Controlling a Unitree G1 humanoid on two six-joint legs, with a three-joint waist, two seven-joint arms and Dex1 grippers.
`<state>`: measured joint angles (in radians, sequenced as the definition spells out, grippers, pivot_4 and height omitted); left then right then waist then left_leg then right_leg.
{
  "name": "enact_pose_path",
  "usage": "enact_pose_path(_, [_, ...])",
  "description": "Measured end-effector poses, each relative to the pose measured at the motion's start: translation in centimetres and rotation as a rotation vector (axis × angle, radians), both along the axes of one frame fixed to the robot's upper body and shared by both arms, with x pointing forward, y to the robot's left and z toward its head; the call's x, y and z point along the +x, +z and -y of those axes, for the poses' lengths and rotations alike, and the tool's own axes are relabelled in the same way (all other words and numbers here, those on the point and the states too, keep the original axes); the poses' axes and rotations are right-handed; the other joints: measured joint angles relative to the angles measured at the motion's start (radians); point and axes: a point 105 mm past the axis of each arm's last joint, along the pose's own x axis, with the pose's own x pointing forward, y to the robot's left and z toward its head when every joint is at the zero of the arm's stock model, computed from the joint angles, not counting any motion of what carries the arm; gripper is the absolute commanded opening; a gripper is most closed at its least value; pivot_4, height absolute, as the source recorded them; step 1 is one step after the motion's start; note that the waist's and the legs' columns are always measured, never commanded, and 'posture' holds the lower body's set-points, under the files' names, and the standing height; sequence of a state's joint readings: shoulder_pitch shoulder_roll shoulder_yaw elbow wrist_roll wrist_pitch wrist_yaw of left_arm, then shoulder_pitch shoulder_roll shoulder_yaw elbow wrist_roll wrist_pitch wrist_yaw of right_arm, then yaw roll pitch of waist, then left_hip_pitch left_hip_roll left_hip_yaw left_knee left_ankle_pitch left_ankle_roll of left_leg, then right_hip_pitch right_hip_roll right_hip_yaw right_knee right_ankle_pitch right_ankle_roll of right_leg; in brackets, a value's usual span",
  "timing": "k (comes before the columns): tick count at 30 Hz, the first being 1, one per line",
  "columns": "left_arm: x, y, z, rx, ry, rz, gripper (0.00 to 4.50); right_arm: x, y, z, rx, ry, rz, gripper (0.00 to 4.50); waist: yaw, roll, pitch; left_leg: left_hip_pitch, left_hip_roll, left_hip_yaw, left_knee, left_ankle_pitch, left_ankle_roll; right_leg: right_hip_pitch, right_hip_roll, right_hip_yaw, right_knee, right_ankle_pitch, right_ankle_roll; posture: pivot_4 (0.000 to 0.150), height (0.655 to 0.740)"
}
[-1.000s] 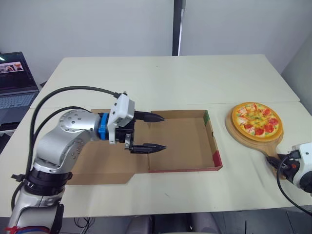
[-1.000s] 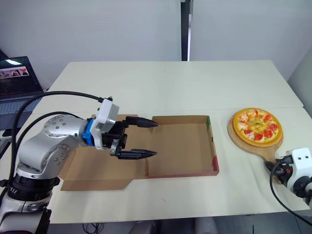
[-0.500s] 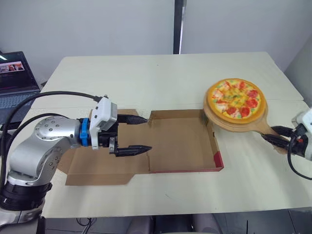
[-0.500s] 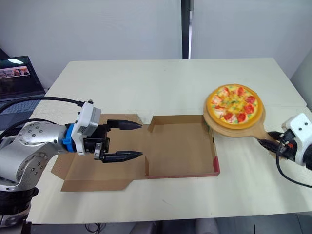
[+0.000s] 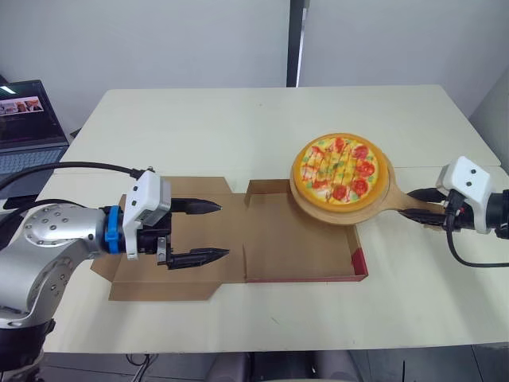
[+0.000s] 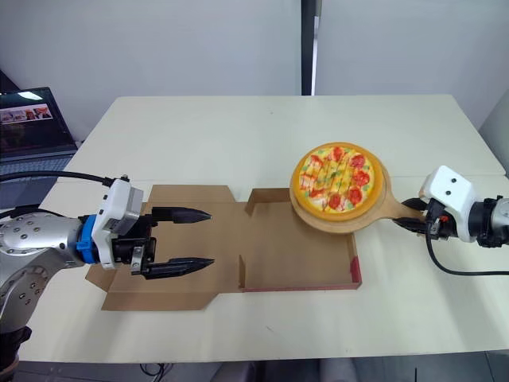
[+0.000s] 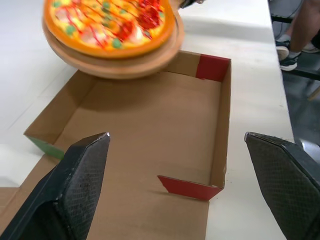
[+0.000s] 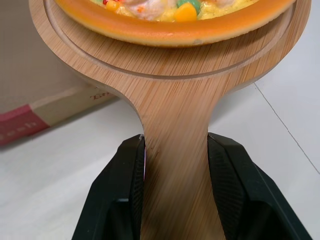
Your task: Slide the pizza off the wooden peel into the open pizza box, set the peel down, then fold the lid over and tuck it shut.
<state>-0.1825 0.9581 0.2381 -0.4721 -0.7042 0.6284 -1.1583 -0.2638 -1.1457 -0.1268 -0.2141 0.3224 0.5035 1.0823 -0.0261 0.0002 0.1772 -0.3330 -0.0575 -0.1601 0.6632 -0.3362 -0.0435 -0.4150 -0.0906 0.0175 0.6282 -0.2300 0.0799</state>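
The pizza [image 5: 338, 162] lies on the round wooden peel [image 5: 367, 206], which hangs in the air over the far right corner of the open cardboard pizza box [image 5: 294, 247]. My right gripper [image 5: 433, 208] is shut on the peel's handle [image 8: 174, 150], off the box's right side. My left gripper [image 5: 208, 231] stands open above the flat lid [image 5: 163, 278] at the box's left, with nothing between its fingers [image 7: 75, 180]. In the left wrist view the pizza [image 7: 110, 20] hovers over the box's far wall.
A laptop [image 5: 28, 127] sits on a side surface at the far left. The box lies near the table's front edge [image 5: 262, 346]. A person's legs [image 7: 300, 35] stand beyond the table in the left wrist view.
My right gripper has lifted the peel off the table and carried it left, until the pizza hangs over the box's right corner. My left gripper has drawn back to the left over the lid.
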Motion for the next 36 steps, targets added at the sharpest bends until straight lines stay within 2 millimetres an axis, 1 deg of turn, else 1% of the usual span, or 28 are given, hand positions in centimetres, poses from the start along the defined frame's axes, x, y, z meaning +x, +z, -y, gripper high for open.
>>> enact_pose_path(5, [-0.1,-0.1,0.1,0.001,0.003,0.001,4.50,0.3,0.0,-0.6,-0.048,0.054,0.011,1.55,0.000,0.000,0.000,-0.001,0.000,0.000,0.000,0.000,0.000,-0.001,0.000,0.000,0.000,0.000,0.000,0.150,0.7400])
enact_pose_path(9, [-0.1,-0.3,0.0,0.001,0.006,-0.008,4.50,0.7,0.2,-0.6,-0.081,0.066,0.033,1.55,0.000,0.000,0.000,-0.001,0.000,0.000,0.000,0.000,0.000,-0.002,0.000,0.000,0.000,0.001,-0.001,0.150,0.7400])
enact_pose_path(12, [-0.2,-0.3,0.0,0.002,0.005,-0.008,4.50,1.1,0.8,-1.0,-0.089,0.085,0.056,1.55,-0.001,0.000,0.000,-0.006,0.000,0.001,0.001,0.000,-0.001,-0.007,0.000,0.000,0.001,0.001,-0.002,0.150,0.7400])
enact_pose_path(15, [-0.2,-0.3,0.0,0.002,0.004,-0.005,4.50,1.3,1.4,-1.3,-0.127,0.110,0.098,1.55,-0.001,0.000,0.000,-0.007,0.000,0.000,0.001,0.000,-0.001,-0.008,0.000,0.000,0.001,0.002,-0.002,0.150,0.7400])
enact_pose_path(18, [-0.2,-0.3,0.0,0.001,0.003,-0.004,4.50,1.4,1.3,-1.4,-0.145,0.123,0.099,1.55,-0.001,0.000,0.000,-0.008,0.000,0.000,0.001,0.000,-0.001,-0.008,0.000,-0.001,0.001,0.002,-0.002,0.150,0.7400])
enact_pose_path(23, [-0.1,-0.2,0.2,-0.002,-0.002,-0.001,4.50,1.6,1.3,-1.0,-0.171,0.116,0.110,1.55,-0.001,0.000,0.000,-0.011,0.000,0.000,0.002,0.000,-0.001,-0.011,0.000,-0.001,0.001,0.002,-0.003,0.150,0.7400])
enact_pose_path(30, [-0.1,-0.2,0.4,-0.001,-0.013,-0.003,4.50,2.2,2.3,-0.6,-0.217,0.107,0.165,1.55,-0.001,0.000,0.000,-0.011,0.000,0.000,0.002,0.000,-0.001,-0.011,0.000,-0.001,0.001,0.002,-0.003,0.150,0.7400])
enact_pose_path(36, [-0.1,-0.4,0.7,-0.007,-0.027,-0.007,4.50,2.5,2.3,-0.3,-0.245,0.102,0.190,1.55,-0.001,0.000,0.000,-0.012,0.000,0.000,0.002,0.000,-0.001,-0.011,0.000,-0.001,0.001,0.002,-0.003,0.150,0.7400])
